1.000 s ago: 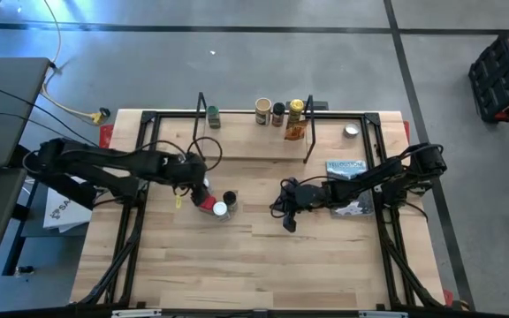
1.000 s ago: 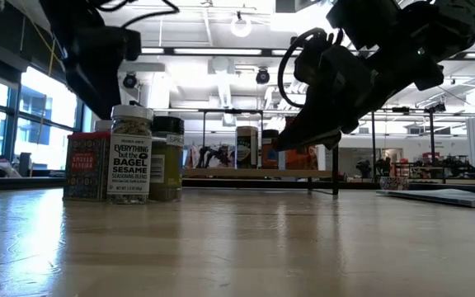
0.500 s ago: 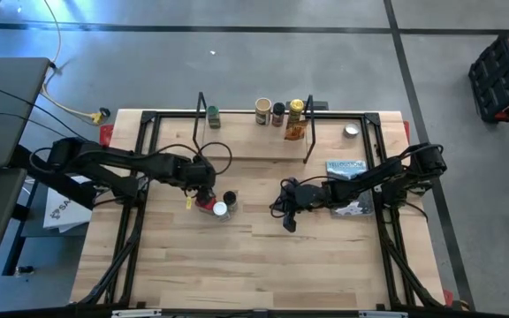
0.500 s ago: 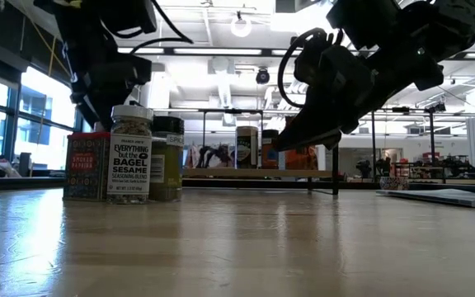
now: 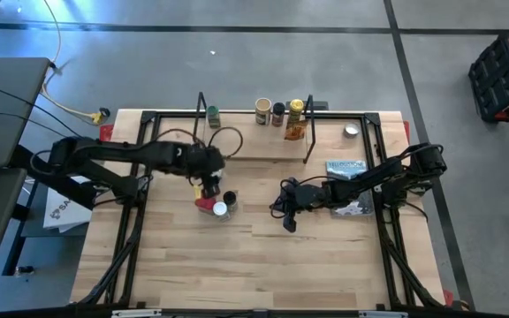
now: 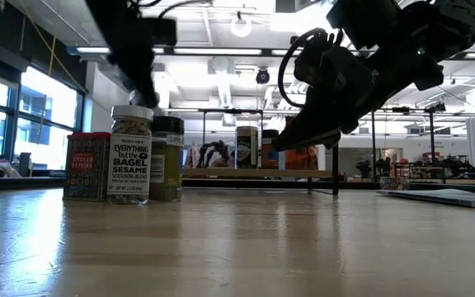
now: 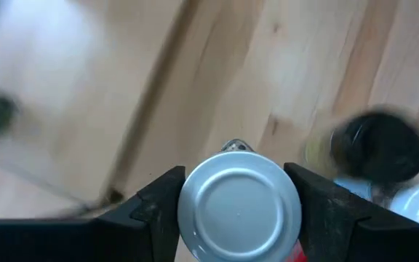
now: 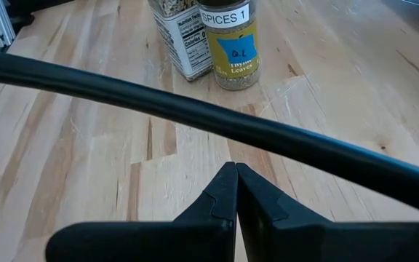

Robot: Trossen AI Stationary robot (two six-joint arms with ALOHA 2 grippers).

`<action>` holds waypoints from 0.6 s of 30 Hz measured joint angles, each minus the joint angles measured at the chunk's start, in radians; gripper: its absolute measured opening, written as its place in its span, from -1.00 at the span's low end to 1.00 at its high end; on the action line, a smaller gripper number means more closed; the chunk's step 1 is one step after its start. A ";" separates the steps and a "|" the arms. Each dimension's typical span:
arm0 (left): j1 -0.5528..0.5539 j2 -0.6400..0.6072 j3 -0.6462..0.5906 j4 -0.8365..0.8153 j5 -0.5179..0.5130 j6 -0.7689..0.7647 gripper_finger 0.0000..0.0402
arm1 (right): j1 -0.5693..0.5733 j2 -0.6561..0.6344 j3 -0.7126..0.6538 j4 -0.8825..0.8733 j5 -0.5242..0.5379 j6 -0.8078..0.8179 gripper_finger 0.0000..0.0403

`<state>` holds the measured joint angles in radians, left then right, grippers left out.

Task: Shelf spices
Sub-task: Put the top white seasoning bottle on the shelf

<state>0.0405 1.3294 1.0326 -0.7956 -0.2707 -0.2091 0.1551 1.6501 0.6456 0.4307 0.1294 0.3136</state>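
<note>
My left gripper (image 7: 238, 211) is shut on a small jar with a round silver lid (image 7: 238, 204); in the high view it hovers (image 5: 204, 184) just above three spices standing on the table. These are a red tin (image 6: 87, 165), a white-lidded sesame jar (image 6: 130, 157) and a black-lidded green jar (image 6: 167, 157). The shelf (image 5: 254, 146) lies at the far side with several jars (image 5: 278, 112) and an orange-red packet (image 5: 294, 132) on it. My right gripper (image 8: 236, 185) is shut and hangs over the table's middle (image 5: 287, 223), touching nothing. My left gripper pinches the jar's silver lid by its rim (image 7: 186, 207), one finger on each side. The fingers slant down from the table's left. The lid faces the wrist camera and hides the jar's body. The jar is off the table, above the red tin.
A small silver disc (image 5: 351, 131) lies at the far right. A grey-blue booklet (image 5: 345, 166) lies under the right arm. A black cable (image 8: 268, 135) crosses the right wrist view. Bare tabletop (image 5: 254, 265) stretches to the near edge.
My left gripper has gone toward the table's right edge and a little toward the far edge, rising slightly and rolling. It started left of the red tin and is now above it. The three standing spices have not moved.
</note>
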 joint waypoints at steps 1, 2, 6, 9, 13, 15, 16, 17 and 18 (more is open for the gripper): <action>0.010 0.000 0.023 0.009 0.000 0.030 -0.01 | 0.000 0.000 0.000 0.000 0.000 0.000 -1.00; 0.022 0.000 0.045 0.015 0.000 0.056 -0.01 | 0.000 0.000 0.000 0.000 0.000 0.000 -1.00; 0.092 0.000 0.108 0.045 -0.003 0.085 -0.01 | 0.000 0.000 0.000 0.001 0.000 0.000 -1.00; 0.168 0.009 0.150 0.092 -0.002 0.041 -0.01 | 0.000 0.000 0.000 0.001 0.000 -0.001 -1.00; 0.288 0.077 0.216 0.129 -0.003 0.028 -0.01 | 0.000 0.000 0.000 0.006 0.000 -0.008 -1.00; 0.342 0.133 0.272 0.129 0.020 0.029 -0.01 | 0.000 0.000 0.000 0.006 0.000 -0.008 -1.00; 0.368 0.166 0.305 0.129 0.044 0.031 -0.01 | 0.000 0.000 0.000 0.006 0.002 -0.008 -1.00; 0.389 0.199 0.339 0.125 0.063 0.036 -0.01 | -0.001 0.000 0.000 0.006 0.006 -0.008 -1.00; 0.408 0.233 0.376 0.113 0.074 0.044 -0.01 | -0.001 0.000 0.000 0.006 0.010 -0.008 -1.00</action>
<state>0.4488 1.5622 1.4083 -0.6829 -0.1963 -0.1649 0.1543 1.6501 0.6456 0.4366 0.1393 0.3054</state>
